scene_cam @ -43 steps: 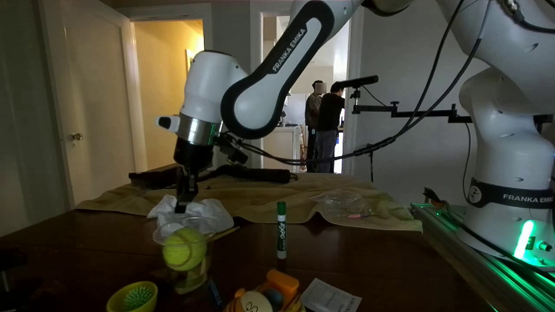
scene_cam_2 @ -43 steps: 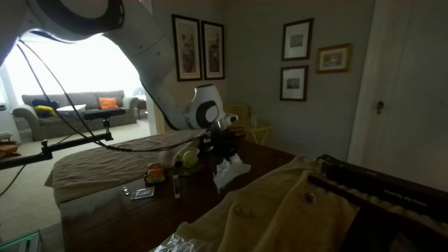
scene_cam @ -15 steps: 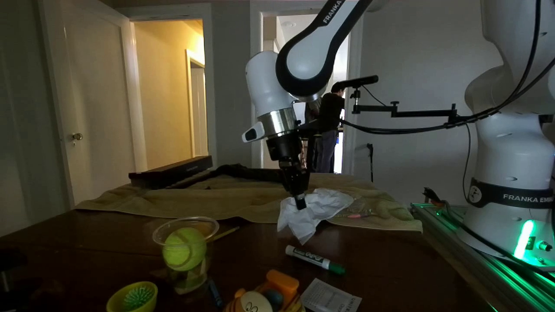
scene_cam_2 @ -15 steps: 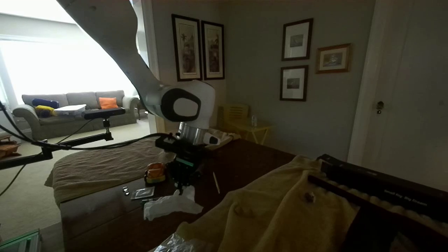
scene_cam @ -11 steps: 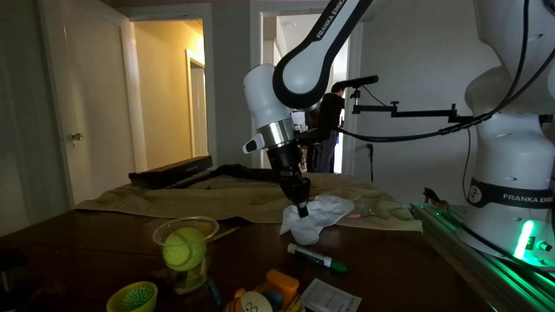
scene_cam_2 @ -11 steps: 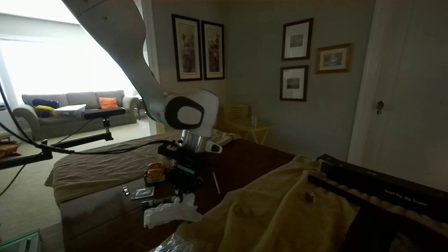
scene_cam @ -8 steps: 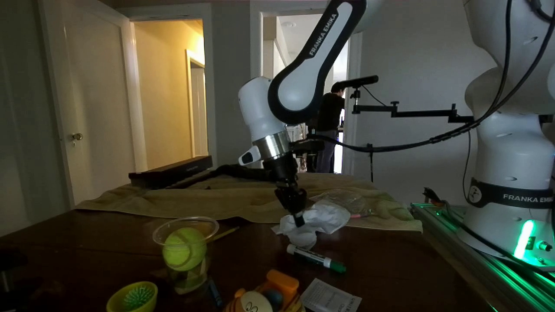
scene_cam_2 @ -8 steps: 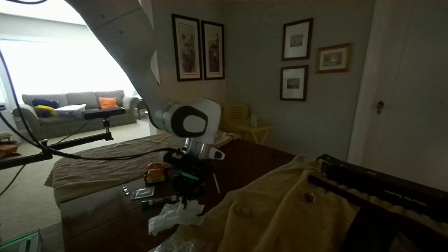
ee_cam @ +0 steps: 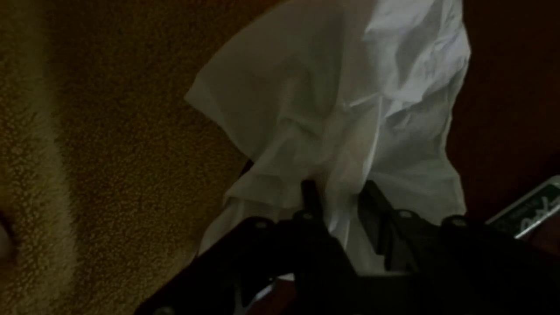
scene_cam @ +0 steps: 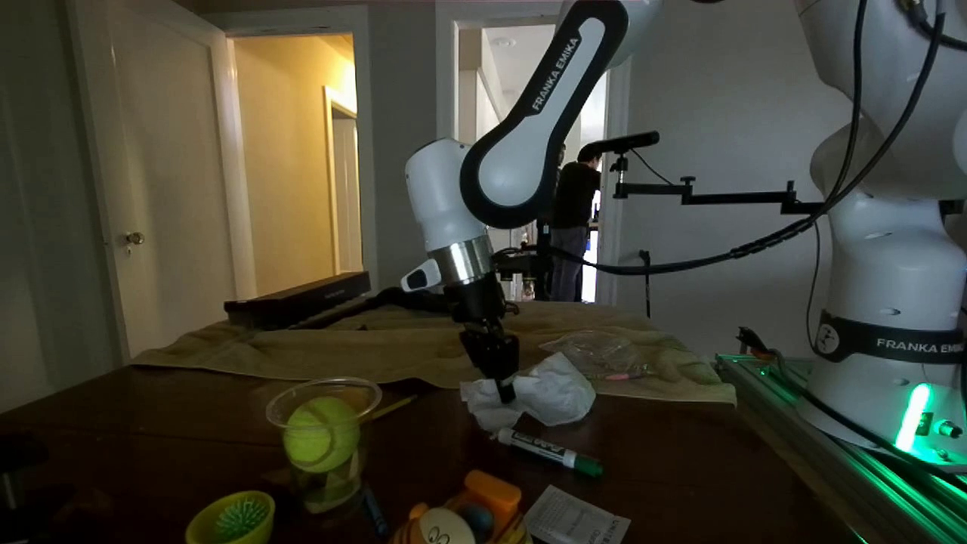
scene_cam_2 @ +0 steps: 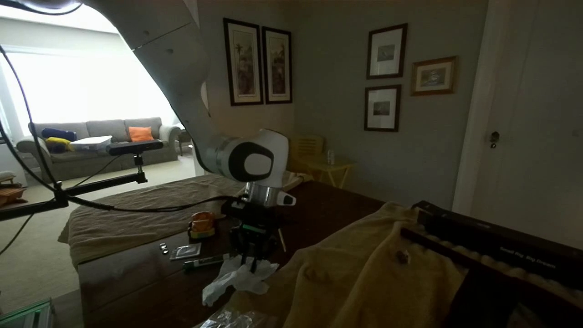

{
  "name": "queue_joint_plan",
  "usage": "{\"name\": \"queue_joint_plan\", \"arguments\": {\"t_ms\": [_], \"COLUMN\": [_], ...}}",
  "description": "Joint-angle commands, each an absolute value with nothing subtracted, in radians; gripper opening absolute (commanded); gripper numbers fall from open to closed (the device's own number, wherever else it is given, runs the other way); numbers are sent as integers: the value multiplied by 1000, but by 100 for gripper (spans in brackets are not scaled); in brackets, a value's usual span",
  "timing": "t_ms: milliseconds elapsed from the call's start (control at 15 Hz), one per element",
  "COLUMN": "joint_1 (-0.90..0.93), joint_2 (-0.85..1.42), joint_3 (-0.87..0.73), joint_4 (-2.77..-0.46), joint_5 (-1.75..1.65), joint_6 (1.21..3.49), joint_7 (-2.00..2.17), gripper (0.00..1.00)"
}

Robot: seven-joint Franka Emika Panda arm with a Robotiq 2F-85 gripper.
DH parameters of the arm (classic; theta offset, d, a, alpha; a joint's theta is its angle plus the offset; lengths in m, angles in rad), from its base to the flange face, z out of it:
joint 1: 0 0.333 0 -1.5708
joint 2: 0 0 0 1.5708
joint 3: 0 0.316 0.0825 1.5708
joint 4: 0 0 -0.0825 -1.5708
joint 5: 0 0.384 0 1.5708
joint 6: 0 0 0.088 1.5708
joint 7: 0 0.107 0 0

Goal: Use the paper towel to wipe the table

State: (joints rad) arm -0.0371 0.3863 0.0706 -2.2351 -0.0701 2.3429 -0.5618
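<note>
The paper towel (scene_cam: 555, 393), white and crumpled, lies on the dark brown table (scene_cam: 680, 461) beside the beige cloth. It also shows in an exterior view (scene_cam_2: 241, 278) and fills much of the wrist view (ee_cam: 306, 118). My gripper (scene_cam: 505, 393) points down into the towel with its fingertips at the folds. In the wrist view the gripper (ee_cam: 337, 188) is partly open, its fingers (ee_cam: 311, 197) apart, with a raised fold of the towel between them. In an exterior view the gripper (scene_cam_2: 248, 264) also shows two separate fingertips.
A green-capped marker (scene_cam: 550, 452) lies close to the towel. The beige cloth (scene_cam: 423, 363) borders it behind, with a clear plastic bag (scene_cam: 597, 351). A cup with a tennis ball (scene_cam: 323, 434), a yellow bowl (scene_cam: 257, 521), an orange toy (scene_cam: 495, 491) and a leaflet (scene_cam: 576, 517) stand nearer the camera.
The towel has travelled from behind the cup toward the base. The marker, upright before, now lies down. In the last second my gripper lowered, shifted back slightly, and its fingers parted.
</note>
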Motion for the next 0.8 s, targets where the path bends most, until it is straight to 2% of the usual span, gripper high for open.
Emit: {"name": "queue_joint_plan", "arguments": {"t_ms": [0,333,467,733], "joint_1": [-46,-7,14,53], "joint_2": [267,103,54,-15], "joint_3": [105,110,108,109], "joint_4": [-2293,-2325,-2301,-2239], "joint_5": [-34,-24,-28,-12], "joint_6": [2312,2238,2192,2165], "joint_7": [-556,-455,-381,-218], "gripper": [62,97,100,100]}}
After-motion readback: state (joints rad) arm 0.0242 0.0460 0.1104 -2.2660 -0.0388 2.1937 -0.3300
